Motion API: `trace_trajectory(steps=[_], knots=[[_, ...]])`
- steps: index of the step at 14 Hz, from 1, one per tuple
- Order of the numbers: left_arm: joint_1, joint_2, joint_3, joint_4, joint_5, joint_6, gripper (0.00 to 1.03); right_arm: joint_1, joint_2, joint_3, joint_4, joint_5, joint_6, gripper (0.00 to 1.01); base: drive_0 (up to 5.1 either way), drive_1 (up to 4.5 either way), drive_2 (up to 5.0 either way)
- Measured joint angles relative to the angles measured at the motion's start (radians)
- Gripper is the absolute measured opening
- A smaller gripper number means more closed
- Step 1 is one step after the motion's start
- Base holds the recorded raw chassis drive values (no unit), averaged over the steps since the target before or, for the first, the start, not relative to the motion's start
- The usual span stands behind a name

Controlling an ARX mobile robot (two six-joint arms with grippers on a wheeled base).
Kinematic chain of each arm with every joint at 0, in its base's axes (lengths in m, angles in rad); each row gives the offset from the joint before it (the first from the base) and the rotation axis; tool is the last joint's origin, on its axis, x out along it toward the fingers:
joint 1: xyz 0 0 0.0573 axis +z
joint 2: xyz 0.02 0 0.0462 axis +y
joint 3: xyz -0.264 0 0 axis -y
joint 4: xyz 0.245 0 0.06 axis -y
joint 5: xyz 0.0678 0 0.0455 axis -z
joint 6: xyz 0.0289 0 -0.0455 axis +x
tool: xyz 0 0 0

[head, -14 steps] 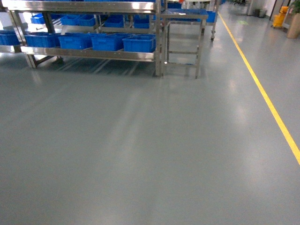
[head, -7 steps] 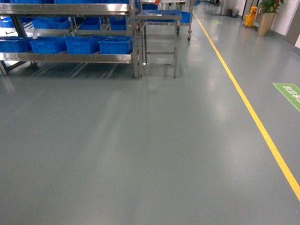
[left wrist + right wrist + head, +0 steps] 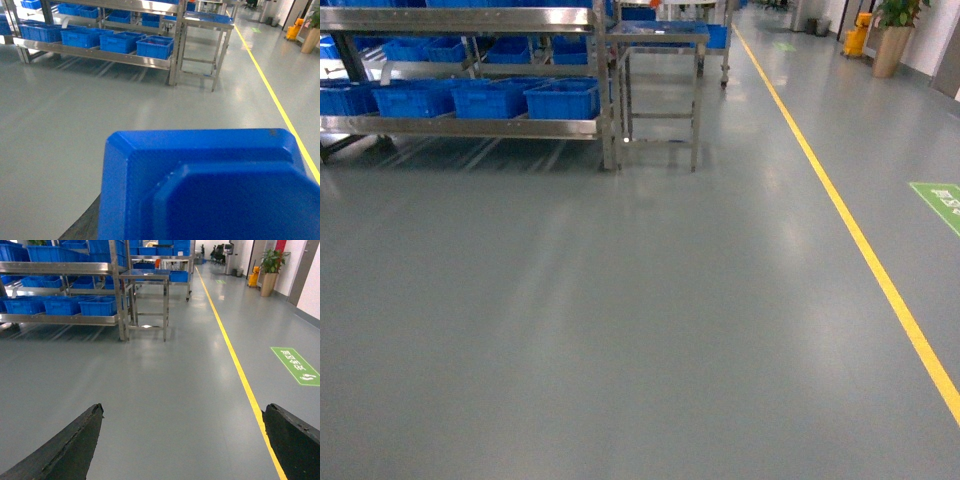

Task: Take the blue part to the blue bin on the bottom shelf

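A blue part with bevelled edges fills the lower half of the left wrist view, very close to the camera. My left gripper is shut on it; only one dark finger shows at its left side. In the right wrist view my right gripper is open over bare floor, nothing between its fingers. Blue bins stand in a row on the bottom shelf of a steel rack far ahead on the left, the rightmost blue bin nearest the rack's end. Neither gripper shows in the head view.
A small steel table stands just right of the rack. A yellow floor line runs along the right, with a green floor sign beyond it. A potted plant stands far back right. Grey floor lies between me and the rack.
The head view has swung right over the last second: the rack has slid toward the left edge, and the yellow line and green sign have come further in.
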Motion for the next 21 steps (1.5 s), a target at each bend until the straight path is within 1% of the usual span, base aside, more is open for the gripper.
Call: trace_trajectory(steps=[9, 21], knots=[[0.0, 0.002, 0.0, -0.004, -0.002, 0.0, 0.43, 0.0, 0.0, 0.0, 0.001, 0.0, 0.0, 0.98, -1.6, -1.59, -1.6], [0.0, 0.002, 0.0, -0.003, -0.002, 0.0, 0.43, 0.0, 0.0, 0.0, -0.002, 0.0, 0.0, 0.98, 0.0, 4.0, -4.0]])
